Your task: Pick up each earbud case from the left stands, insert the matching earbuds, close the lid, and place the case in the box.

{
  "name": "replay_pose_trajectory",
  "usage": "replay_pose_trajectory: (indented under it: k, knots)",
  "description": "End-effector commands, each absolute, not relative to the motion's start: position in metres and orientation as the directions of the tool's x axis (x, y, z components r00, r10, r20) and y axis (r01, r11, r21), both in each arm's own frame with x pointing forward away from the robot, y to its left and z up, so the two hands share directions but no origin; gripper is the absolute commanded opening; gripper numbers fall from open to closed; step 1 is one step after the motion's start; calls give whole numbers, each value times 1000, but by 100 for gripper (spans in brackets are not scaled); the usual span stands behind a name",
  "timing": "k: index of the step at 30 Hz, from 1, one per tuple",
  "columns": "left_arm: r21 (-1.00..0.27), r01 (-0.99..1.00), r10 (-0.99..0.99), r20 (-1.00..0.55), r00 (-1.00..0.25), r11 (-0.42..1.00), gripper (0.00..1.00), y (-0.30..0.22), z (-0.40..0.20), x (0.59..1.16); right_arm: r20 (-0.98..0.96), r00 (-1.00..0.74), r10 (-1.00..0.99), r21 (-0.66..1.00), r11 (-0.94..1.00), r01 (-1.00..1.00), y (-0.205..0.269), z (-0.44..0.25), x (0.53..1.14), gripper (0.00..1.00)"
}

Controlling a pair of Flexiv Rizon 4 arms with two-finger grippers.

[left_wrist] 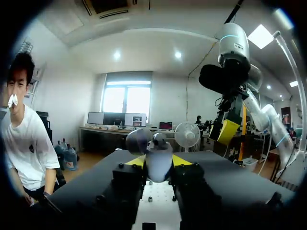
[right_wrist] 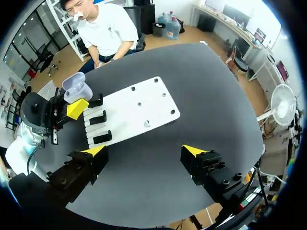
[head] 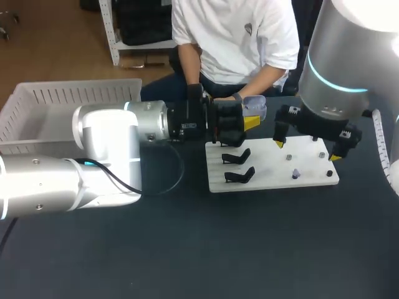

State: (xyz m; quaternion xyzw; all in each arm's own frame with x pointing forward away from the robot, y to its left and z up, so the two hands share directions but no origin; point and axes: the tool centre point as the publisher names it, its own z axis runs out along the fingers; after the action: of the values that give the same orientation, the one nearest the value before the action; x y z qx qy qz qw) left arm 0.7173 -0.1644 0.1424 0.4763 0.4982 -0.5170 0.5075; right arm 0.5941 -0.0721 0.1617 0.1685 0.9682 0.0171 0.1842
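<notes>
- Earbud case (head: pixel 255 106) of pale grey-blue plastic, small with round corners, lid flipped open, held up off the surface by the far left corner of the flat white board (head: pixel 274 177).
- Left end effector (left_wrist: pixel 159 163) clamped on the case, one yellow tip pressed on each side.
- Looks light and hard, with a smooth, shiny skin; likely slippery, so best held on the two flat sides of the body, away from the lid.
- Open lid probably the weak part; better shut with a soft push than a hard squeeze.
- Right end effector (head: pixel 307 149) hanging over the right side of the board, yellow tips wide apart, holding nothing.
- Three black plastic stands (right_wrist: pixel 98 116) in a row on the board's left side, bent like little hooks, nothing on them.
- Tiny pieces (head: pixel 296 174) on the board's right side, too small to tell if earbuds or pegs.
- White plastic box with slotted walls (head: pixel 62 99) at the far left of the dark, dull surface (head: pixel 187 249), well apart from the case.
</notes>
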Motion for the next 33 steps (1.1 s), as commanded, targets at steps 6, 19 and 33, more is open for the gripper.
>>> replay_pose_trajectory:
  k: [6,19,33]
  knots:
    - [-28,999,-55,-998,-27,19,0,-165,142,716,-380,-855,353,138,936,325,-77,110,615,100]
    - [-28,999,-55,-998,-27,19,0,-165,142,716,-320,-865,388,154,922,356,-72,59,640,100]
    - [-28,999,-55,-998,-27,19,0,-165,142,716,-286,-883,372,143,928,345,-72,28,652,82]
